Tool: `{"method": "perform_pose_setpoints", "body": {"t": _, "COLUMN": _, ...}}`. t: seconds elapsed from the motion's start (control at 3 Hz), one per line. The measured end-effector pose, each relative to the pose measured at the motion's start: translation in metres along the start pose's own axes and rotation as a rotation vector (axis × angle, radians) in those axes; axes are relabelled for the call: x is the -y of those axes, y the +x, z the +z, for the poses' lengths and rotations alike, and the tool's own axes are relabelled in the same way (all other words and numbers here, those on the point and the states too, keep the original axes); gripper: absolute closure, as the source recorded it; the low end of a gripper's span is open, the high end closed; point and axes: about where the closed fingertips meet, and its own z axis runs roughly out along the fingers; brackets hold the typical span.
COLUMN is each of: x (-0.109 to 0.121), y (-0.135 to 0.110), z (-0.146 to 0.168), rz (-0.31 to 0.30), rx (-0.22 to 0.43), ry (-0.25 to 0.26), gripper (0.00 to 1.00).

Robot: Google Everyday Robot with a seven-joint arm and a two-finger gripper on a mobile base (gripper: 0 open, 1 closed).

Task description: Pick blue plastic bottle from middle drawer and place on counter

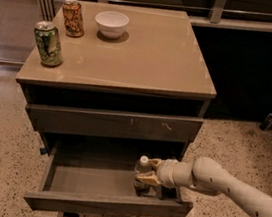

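Down in the open middle drawer (107, 205), right side, the blue plastic bottle (141, 172) stands upright with the hand (151, 172) against it; can't tell if it's clamped. Probably light, thin-walled and slick, so grip mid-body, gently. Up above, the surface's (158, 58) right half looks free.

Counter (152, 62), glossy tan top of the grey-brown cabinet: green drink can (48, 43) near the front left corner. Orange drink can (73, 18) behind it, at the back left. White round bowl (111, 24) just right of the orange can.

Below the counter: closed drawer front with small pale scratch marks (114, 122).

Beneath that: wide shallow grey-brown middle drawer (107, 206), pulled out forward. Small clear plastic bottle with white cap (141, 168) upright inside, right of centre.

Pale two-finger gripper (148, 171) inside the drawer at the bottle, its arm (235, 190) entering from the right, over the drawer's right side.
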Motion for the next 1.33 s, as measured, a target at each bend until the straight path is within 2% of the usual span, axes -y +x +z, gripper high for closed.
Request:
{"method": "perform_pose_setpoints", "body": {"t": 0.33, "x": 0.0, "y": 0.0, "z": 0.0, "rz": 0.0, "rx": 0.0, "ry": 0.0, "gripper": 0.85}}
{"method": "perform_pose_setpoints", "body": {"t": 0.67, "x": 0.0, "y": 0.0, "z": 0.0, "rz": 0.0, "rx": 0.0, "ry": 0.0, "gripper": 1.0}}
{"method": "perform_pose_setpoints", "body": {"t": 1.0, "x": 0.0, "y": -0.007, "z": -0.005, "rz": 0.002, "rx": 0.004, "ry": 0.004, "gripper": 1.0}}
{"method": "perform_pose_setpoints", "body": {"t": 1.33, "x": -0.001, "y": -0.04, "z": -0.03, "rz": 0.009, "rx": 0.022, "ry": 0.025, "gripper": 1.0}}
